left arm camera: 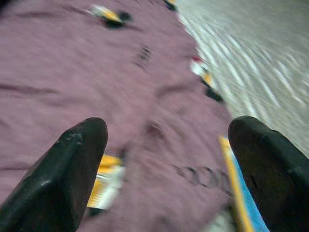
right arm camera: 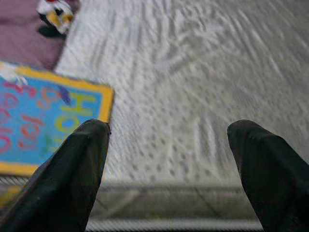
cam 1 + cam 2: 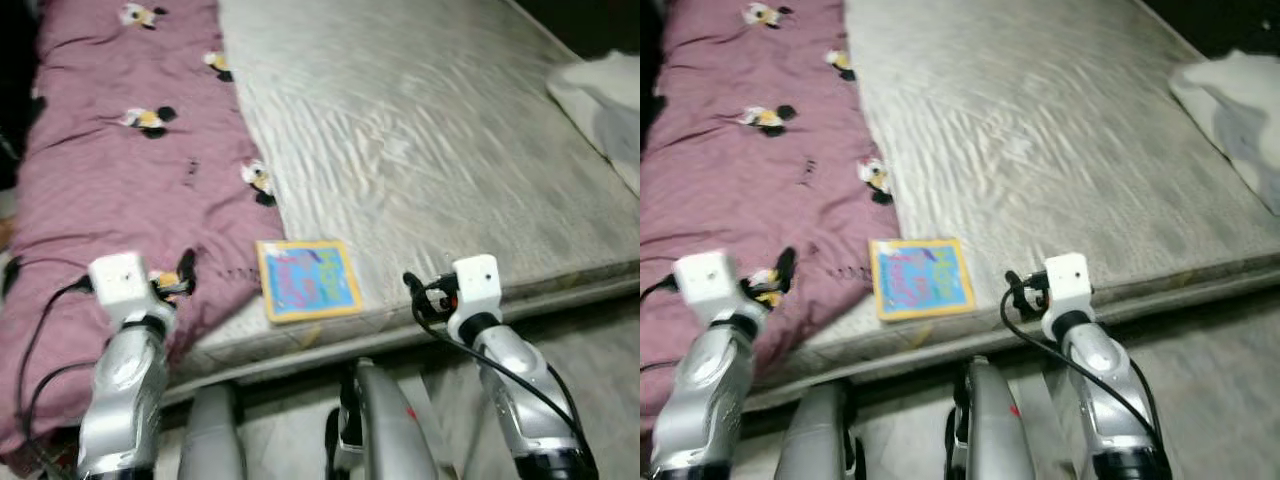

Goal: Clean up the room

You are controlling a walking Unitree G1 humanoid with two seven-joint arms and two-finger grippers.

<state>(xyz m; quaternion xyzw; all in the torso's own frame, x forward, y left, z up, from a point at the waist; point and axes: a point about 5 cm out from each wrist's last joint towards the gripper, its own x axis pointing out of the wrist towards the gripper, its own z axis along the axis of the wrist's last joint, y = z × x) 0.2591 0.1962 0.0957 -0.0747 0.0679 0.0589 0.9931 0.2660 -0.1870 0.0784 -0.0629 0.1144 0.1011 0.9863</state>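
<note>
Beside the right gripper, whose fingers are spread and empty, the book lies flat on the bed, while the left gripper, fingers spread too, hangs over the blanket, so tidying looks barely begun.

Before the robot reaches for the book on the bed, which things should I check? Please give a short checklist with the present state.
1. Left gripper open: ok.
2. Right gripper open: ok.
3. Both grippers empty: ok.
4. Book lies flat near the mattress edge, nothing on it: ok.
5. Blanket beside the book; whether it touches the book: yes.
6. Pictures sharp enough to aim: not ok, blurred.
</note>
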